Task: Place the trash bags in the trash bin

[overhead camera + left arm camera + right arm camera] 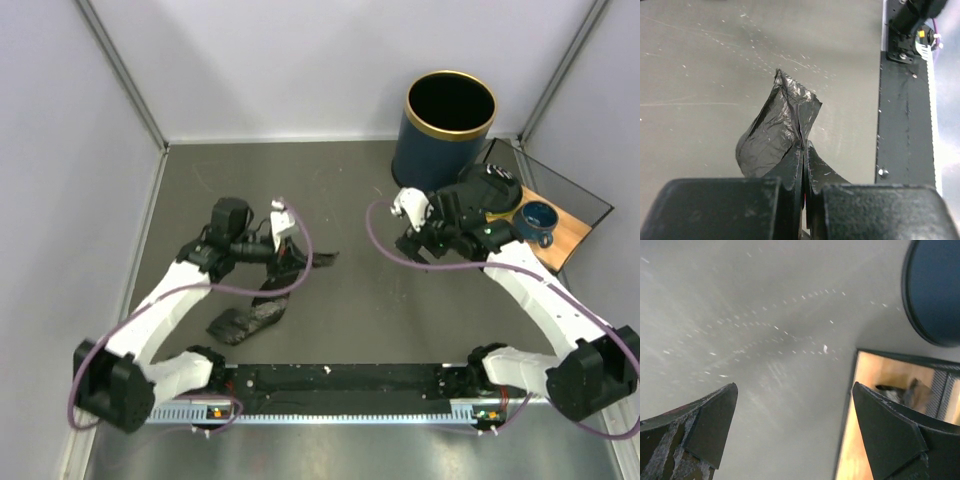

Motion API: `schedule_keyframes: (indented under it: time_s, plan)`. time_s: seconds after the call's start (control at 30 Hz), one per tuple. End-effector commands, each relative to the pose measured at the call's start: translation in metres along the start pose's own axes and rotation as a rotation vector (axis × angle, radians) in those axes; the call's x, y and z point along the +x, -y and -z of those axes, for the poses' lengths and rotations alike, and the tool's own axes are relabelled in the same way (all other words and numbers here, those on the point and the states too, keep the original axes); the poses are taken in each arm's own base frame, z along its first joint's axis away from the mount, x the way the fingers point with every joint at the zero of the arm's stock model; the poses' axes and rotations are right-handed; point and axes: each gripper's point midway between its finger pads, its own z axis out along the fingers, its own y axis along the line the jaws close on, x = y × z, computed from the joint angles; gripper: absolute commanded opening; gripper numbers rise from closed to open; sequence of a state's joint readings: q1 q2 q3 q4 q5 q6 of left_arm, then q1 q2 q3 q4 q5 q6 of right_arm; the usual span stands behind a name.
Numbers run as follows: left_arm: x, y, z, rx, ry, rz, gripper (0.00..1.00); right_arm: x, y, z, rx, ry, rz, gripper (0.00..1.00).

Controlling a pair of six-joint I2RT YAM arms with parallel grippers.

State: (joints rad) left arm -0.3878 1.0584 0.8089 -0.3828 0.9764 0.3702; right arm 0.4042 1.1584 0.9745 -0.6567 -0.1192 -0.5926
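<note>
The black crinkly trash bag (258, 312) hangs over the grey table from the left gripper toward the near rail. My left gripper (291, 264) is shut on its upper end; in the left wrist view the jaws (804, 148) pinch the glossy film (777, 130), which bunches up ahead of them. The navy trash bin (450, 125) with its gold rim stands upright at the back right, its black inside open. My right gripper (413, 244) is open and empty, well above the table just in front of the bin; its wrist view (794, 390) shows the bin's side (935, 290).
A wooden tray (565, 238) with a small blue mug (538, 218) sits right of the right gripper; its edge shows in the right wrist view (867, 405). The black base rail (340, 380) runs along the near edge and shows in the left wrist view (902, 115). White walls enclose the table.
</note>
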Motion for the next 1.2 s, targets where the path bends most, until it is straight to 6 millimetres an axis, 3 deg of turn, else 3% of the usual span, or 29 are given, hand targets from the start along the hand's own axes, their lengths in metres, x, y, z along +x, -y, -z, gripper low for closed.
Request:
schedule_keyframes:
  time_s: [0.0,0.03,0.07,0.1,0.13,0.17,0.2,0.23,0.27,0.3,0.33,0.37,0.4,0.43,0.47,0.5,0.57,0.6,0.67,0.7,0.8,0.87,0.9,0.93,0.97,1.0,1.03,1.1,1.17]
  plan:
    - [-0.056,-0.056,-0.017,-0.058,0.079,-0.044,0.0,-0.033,-0.027,0.01,-0.182,0.073,-0.171,0.99]
    - [-0.048,-0.077,-0.03,-0.06,0.052,-0.006,0.0,-0.039,-0.023,0.009,-0.187,0.076,-0.196,0.99]
    - [-0.053,-0.086,-0.036,-0.041,0.052,-0.004,0.0,-0.04,-0.022,0.01,-0.215,0.079,-0.232,0.99]
    - [-0.08,-0.099,-0.038,-0.041,0.076,-0.046,0.0,-0.041,-0.021,0.011,-0.231,0.081,-0.276,0.99]
    - [-0.066,-0.114,-0.053,-0.021,0.036,0.033,0.02,-0.045,-0.018,0.013,-0.245,0.091,-0.306,0.99]
    - [-0.071,-0.123,-0.059,-0.013,0.039,0.054,0.09,-0.046,-0.016,0.015,-0.265,0.105,-0.351,0.99]
    - [-0.093,-0.133,-0.06,-0.023,0.057,0.041,0.16,-0.046,-0.015,0.016,-0.272,0.106,-0.365,0.99]
    - [-0.08,-0.145,-0.066,-0.03,0.011,0.098,0.25,-0.047,-0.015,0.017,-0.276,0.11,-0.37,0.99]
    - [-0.081,-0.151,-0.065,-0.053,-0.008,0.106,0.34,-0.048,-0.016,0.018,-0.282,0.112,-0.368,0.99]
    - [-0.091,-0.162,-0.055,-0.094,-0.008,0.091,0.45,-0.047,-0.018,0.018,-0.288,0.112,-0.367,0.99]
    - [-0.093,-0.163,-0.044,-0.102,-0.013,0.063,0.5,-0.047,-0.019,0.019,-0.295,0.112,-0.367,0.98]
    - [-0.087,-0.157,-0.032,-0.1,-0.033,0.09,0.55,-0.048,-0.022,0.018,-0.318,0.113,-0.367,0.97]
    - [-0.073,-0.159,-0.014,-0.114,-0.039,0.12,0.69,-0.049,-0.026,0.017,-0.334,0.108,-0.368,0.96]
    - [-0.076,-0.149,0.005,-0.128,-0.04,0.052,0.8,-0.052,-0.028,0.014,-0.345,0.105,-0.363,0.94]
    - [-0.059,-0.135,0.02,-0.119,-0.079,0.089,0.86,-0.052,-0.029,0.012,-0.348,0.094,-0.36,0.92]
    - [-0.031,-0.131,0.04,-0.144,-0.113,0.138,0.87,-0.056,-0.032,0.006,-0.362,0.084,-0.351,0.91]
    - [-0.006,-0.12,0.075,-0.202,-0.177,0.051,0.88,-0.068,-0.048,0.0,-0.406,0.078,-0.333,0.87]
    - [0.023,-0.094,0.085,-0.164,-0.242,0.059,0.88,-0.075,-0.053,-0.007,-0.426,0.071,-0.333,0.86]
    - [0.052,-0.087,0.109,-0.213,-0.264,0.117,0.87,-0.097,-0.077,-0.01,-0.514,0.103,-0.31,0.84]
    - [0.067,-0.073,0.114,-0.198,-0.262,0.153,0.87,-0.108,-0.085,-0.016,-0.55,0.101,-0.309,0.84]
    - [0.07,-0.071,0.137,-0.261,-0.139,0.289,0.86,-0.148,-0.125,-0.014,-0.712,0.13,-0.306,0.82]
    - [0.063,-0.076,0.148,-0.299,-0.049,0.339,0.84,-0.165,-0.161,-0.026,-0.819,0.095,-0.329,0.81]
    - [0.062,-0.076,0.151,-0.316,-0.022,0.382,0.84,-0.182,-0.168,-0.028,-0.84,0.11,-0.329,0.81]
    - [0.06,-0.082,0.156,-0.349,0.002,0.382,0.84,-0.184,-0.182,-0.042,-0.877,0.074,-0.335,0.81]
    - [0.065,-0.087,0.163,-0.39,0.021,0.411,0.84,-0.194,-0.205,-0.044,-0.917,0.046,-0.357,0.81]
    - [0.065,-0.088,0.167,-0.432,0.027,0.45,0.84,-0.211,-0.21,-0.046,-0.928,0.062,-0.358,0.82]
    - [0.065,-0.1,0.175,-0.491,0.025,0.409,0.84,-0.208,-0.226,-0.066,-0.952,0.009,-0.38,0.83]
    - [0.071,-0.102,0.183,-0.587,0.004,0.447,0.84,-0.227,-0.247,-0.071,-0.985,0.001,-0.41,0.84]
    - [0.072,-0.106,0.189,-0.643,-0.004,0.417,0.85,-0.223,-0.267,-0.095,-0.998,-0.067,-0.458,0.85]
